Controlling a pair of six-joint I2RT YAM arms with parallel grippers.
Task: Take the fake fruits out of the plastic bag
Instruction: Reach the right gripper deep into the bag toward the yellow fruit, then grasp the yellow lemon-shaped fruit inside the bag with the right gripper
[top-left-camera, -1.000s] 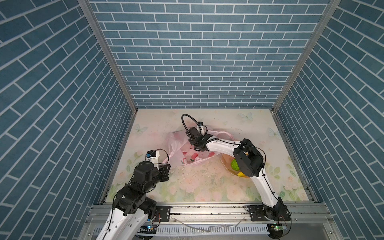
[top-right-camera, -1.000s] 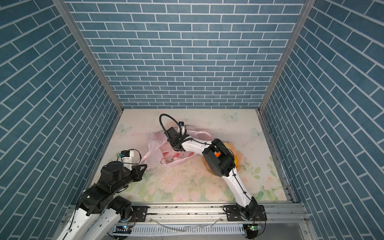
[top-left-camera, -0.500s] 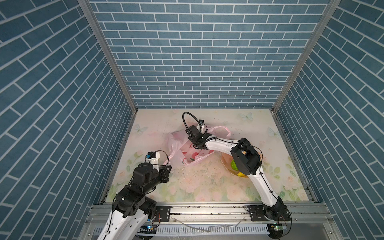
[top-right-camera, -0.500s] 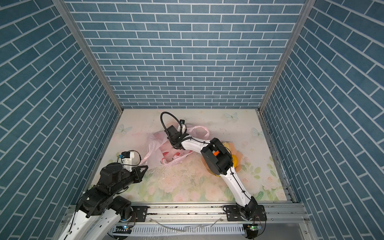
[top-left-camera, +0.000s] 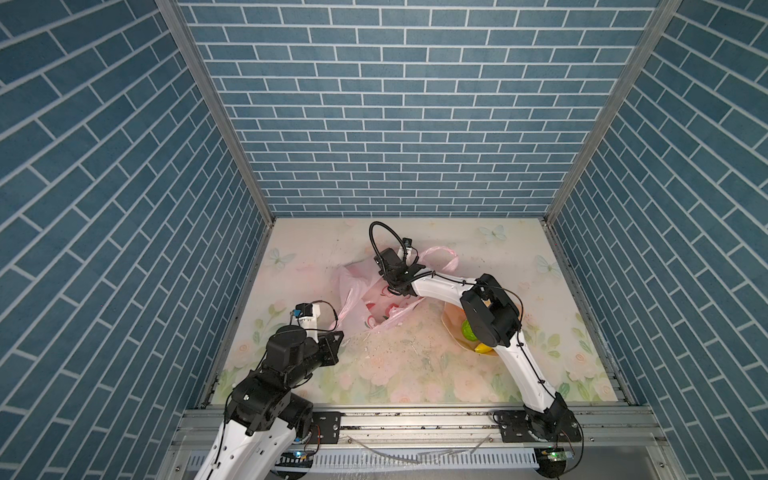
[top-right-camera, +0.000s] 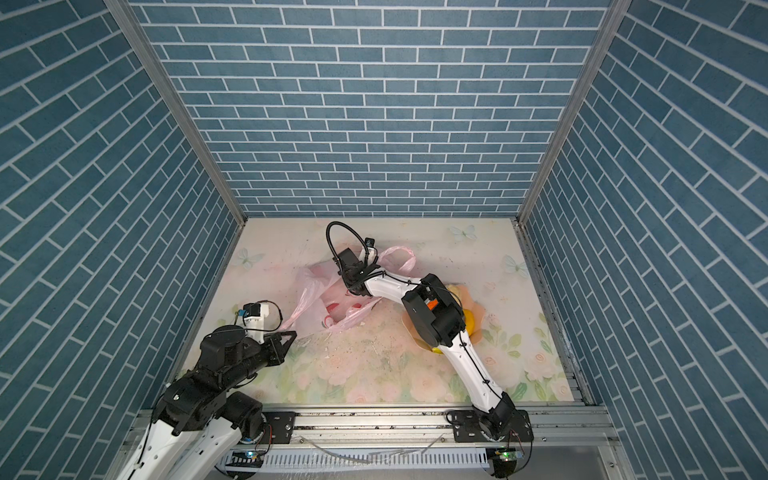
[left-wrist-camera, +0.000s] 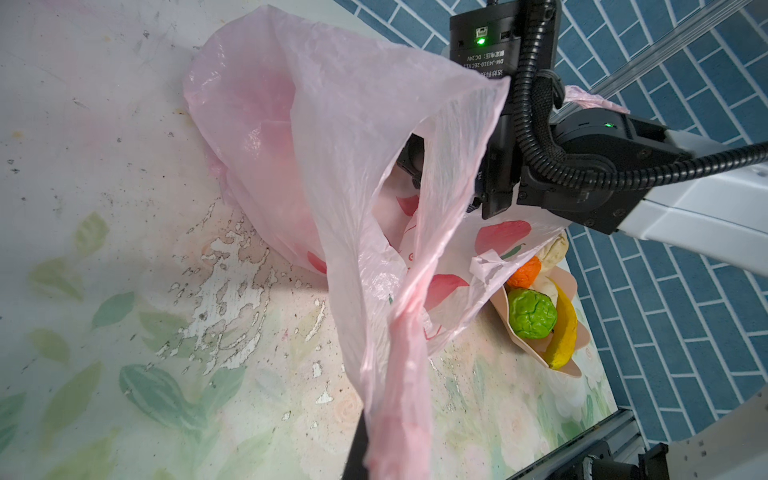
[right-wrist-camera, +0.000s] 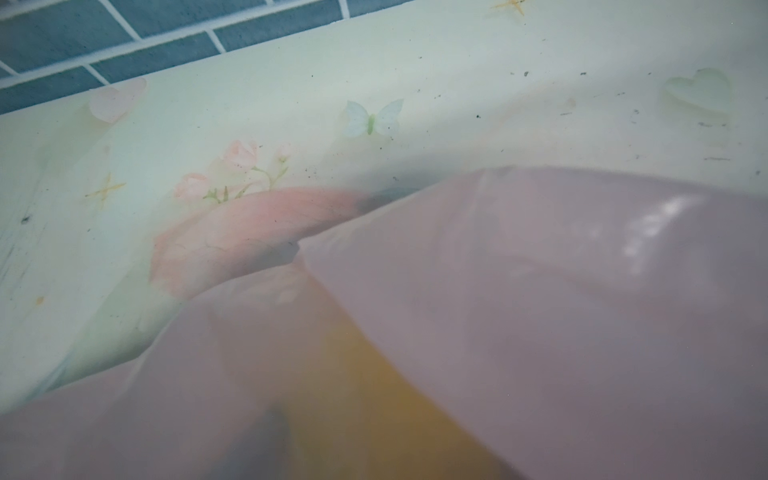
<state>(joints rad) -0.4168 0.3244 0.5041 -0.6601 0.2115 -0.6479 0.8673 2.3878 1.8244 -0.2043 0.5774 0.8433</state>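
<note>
- Lower left in a top view, the left gripper (top-left-camera: 337, 336) is pinching a stretched handle of the plastic bag (top-left-camera: 357, 299), jaws pressed together.
- At centre, the bag is lying open-mouthed on the floral table (top-left-camera: 415, 374).
- To its right, a peach bowl (left-wrist-camera: 571, 370) is holding a green ball (left-wrist-camera: 532, 313), banana (left-wrist-camera: 565, 332) and orange (left-wrist-camera: 524, 272).
- Farther back, the right gripper (top-left-camera: 395, 284) is reaching into the bag; its jaws are hidden and their state cannot be told.

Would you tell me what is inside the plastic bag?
The right gripper reaches into the plastic bag; film covers its jaws. A blurred yellow shape shows through; anything else is hidden.
</note>
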